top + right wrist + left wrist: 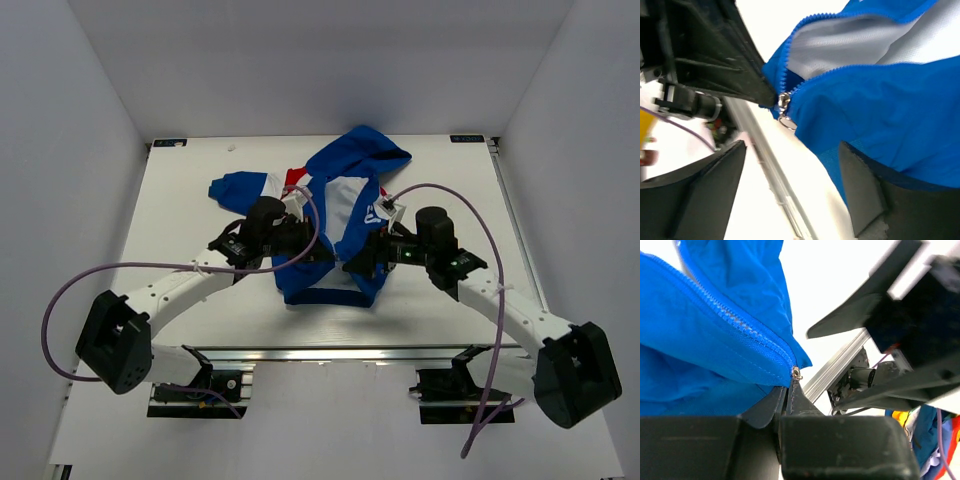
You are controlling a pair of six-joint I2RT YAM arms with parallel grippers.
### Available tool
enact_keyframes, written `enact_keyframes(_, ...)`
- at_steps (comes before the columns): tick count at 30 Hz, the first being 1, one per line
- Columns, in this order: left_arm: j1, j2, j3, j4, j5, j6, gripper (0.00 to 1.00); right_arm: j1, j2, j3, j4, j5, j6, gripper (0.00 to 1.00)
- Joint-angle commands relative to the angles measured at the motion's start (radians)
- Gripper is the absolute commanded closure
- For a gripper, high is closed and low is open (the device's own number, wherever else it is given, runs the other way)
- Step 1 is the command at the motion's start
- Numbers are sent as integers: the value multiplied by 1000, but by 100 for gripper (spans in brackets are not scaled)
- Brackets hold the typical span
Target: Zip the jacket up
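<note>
Jacket (pixel 350 165) hem sits clamped in the left pincer (pixel 790 392), anchoring the zipper's bottom end. The right pincer (pixel 790 147) gapes apart facing the slider (pixel 784 101), probably lining up a grab.

Seeing jacket (pixel 352 200) lying front-up in middle of table (pixel 200 300), showing royal-blue shell with white and red panels. Pointing hood (pixel 362 155) at far edge, hem at near edge, throwing 1 sleeve (pixel 240 187) out left. Gaping open down front, with zipper slider (pixel 784 102) sitting low by hem.
</note>
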Motion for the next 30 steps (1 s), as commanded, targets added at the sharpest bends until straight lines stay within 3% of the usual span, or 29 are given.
enact_keyframes(1,3,4,59,-76,-34,-48,100,20,-63,48,-132,94,-129,19)
enact_keyframes(2,4,7,69,-106,-45,-57,100,30,-87,51,-195,125,-180,13)
enact_keyframes(6,6,15,116,-151,-74,-121,100,164,-147,62,-268,517,-264,12)
enact_keyframes(8,11,32,182,-212,-77,-138,100,301,-152,74,-277,729,-299,11)
enact_keyframes(15,17,164,346,-378,-17,-157,100,556,-85,131,-272,1180,-374,11)
enact_keyframes(22,18,144,297,-340,46,-198,100,645,-8,148,-191,1340,-399,14)
enact_keyframes(30,18,104,291,-338,12,-206,100,675,44,176,-174,1320,-448,28)
